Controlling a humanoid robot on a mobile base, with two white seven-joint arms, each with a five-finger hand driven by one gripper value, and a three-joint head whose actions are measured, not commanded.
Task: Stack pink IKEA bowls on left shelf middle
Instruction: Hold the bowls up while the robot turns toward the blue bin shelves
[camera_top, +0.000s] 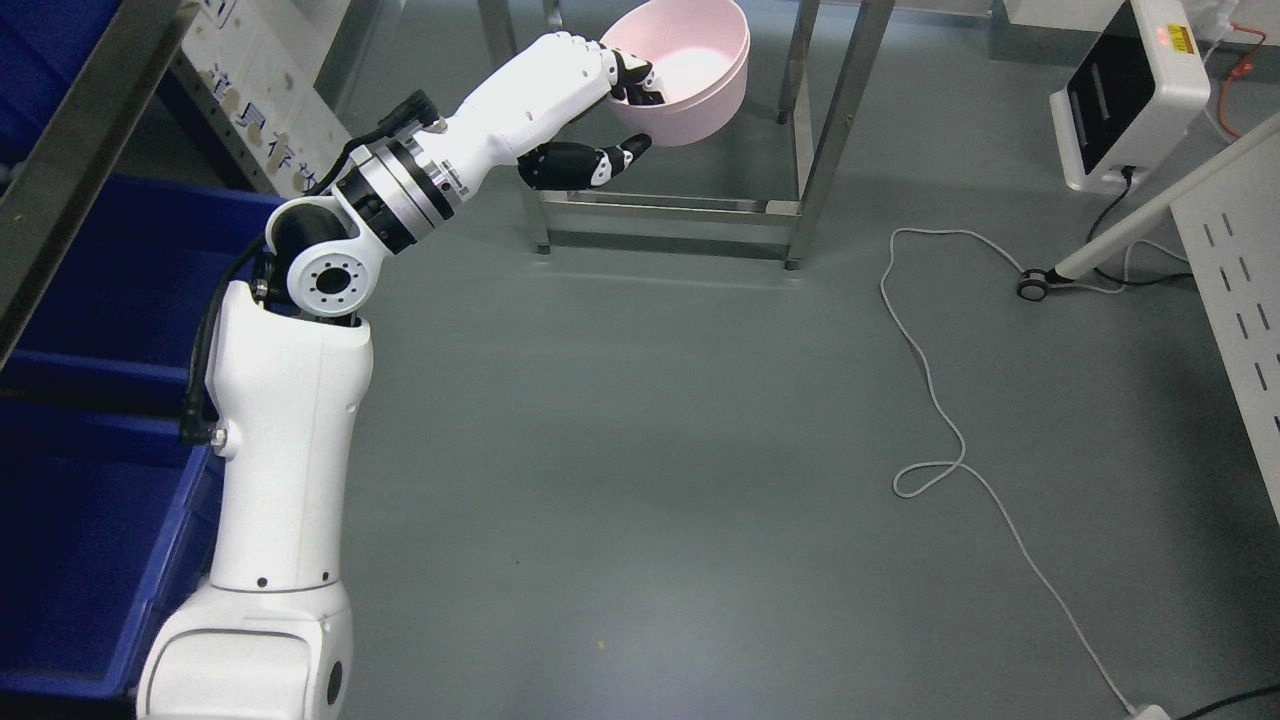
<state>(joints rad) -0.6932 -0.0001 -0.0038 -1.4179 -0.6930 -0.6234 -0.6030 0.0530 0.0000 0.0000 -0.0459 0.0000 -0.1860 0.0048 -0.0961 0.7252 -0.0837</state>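
Here, at nine o'clock, blue bins (90, 480) sit on a shelf behind a grey metal rail (70, 170) that slants along the left edge. The left arm (290, 440) rises from seven o'clock, bends at a round joint and reaches toward twelve. Just beyond it stand the steel legs of a frame (800, 130), with low crossbars (670, 205) near the grey floor (620, 460). A white cable (940, 400) loops over the floor from two o'clock down to five, and a white device (1130, 90) on a slanted stand sits at one o'clock, beside a perforated white panel (1240, 300) at three.

The pink bowl (690, 70) hangs at twelve o'clock, in front of the frame's legs and clear of the floor. The left hand (610, 105) grips it by the near rim: fingers (635, 85) hooked inside, thumb (600, 160) under the outer wall. The bowl lies at the hand's two o'clock side, opening tilted up.
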